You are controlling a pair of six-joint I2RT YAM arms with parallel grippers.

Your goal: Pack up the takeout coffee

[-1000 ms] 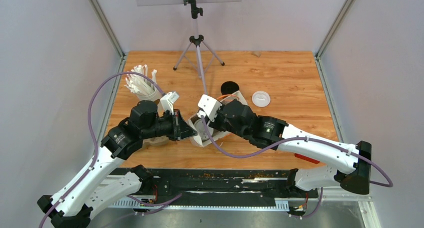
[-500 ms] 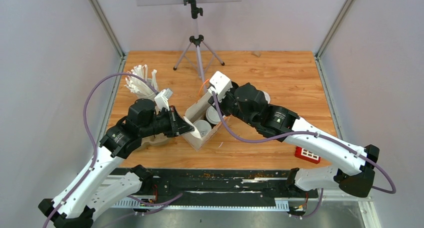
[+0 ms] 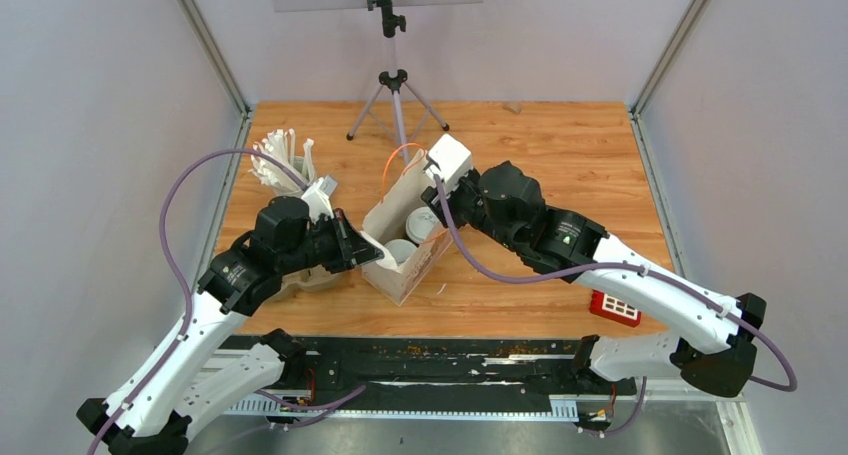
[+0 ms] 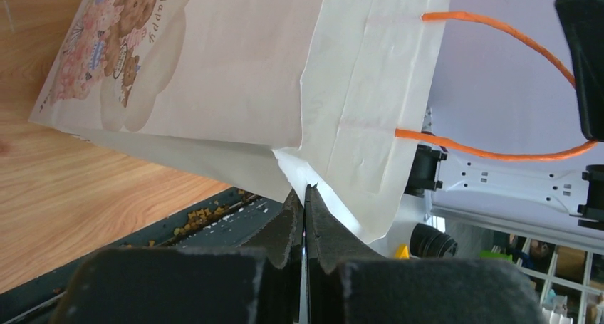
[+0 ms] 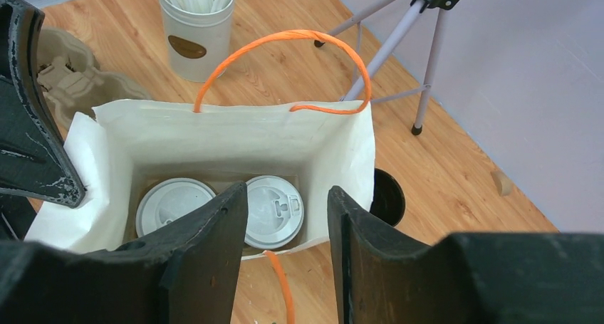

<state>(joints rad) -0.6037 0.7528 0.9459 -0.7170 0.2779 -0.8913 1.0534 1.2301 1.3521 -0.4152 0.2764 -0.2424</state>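
left gripper [image 4: 305, 199] jaws pinch paper bag [image 4: 235, 60] rim at 8 o'clock; right gripper [image 5: 287, 196] jaws open, empty, over two lidded cups [image 5: 274, 211] inside.

Paper bag [image 5: 221, 135] hides everything beneath both lids [image 5: 273, 211].

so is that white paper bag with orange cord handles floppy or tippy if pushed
Likely floppy: the paper bag creases where the left gripper pinches its rim. Two white-lidded cups inside probably steady it against tipping.

Two lidded cups [image 5: 273, 211], one open cup [image 5: 388, 196], one bag [image 5: 235, 135]
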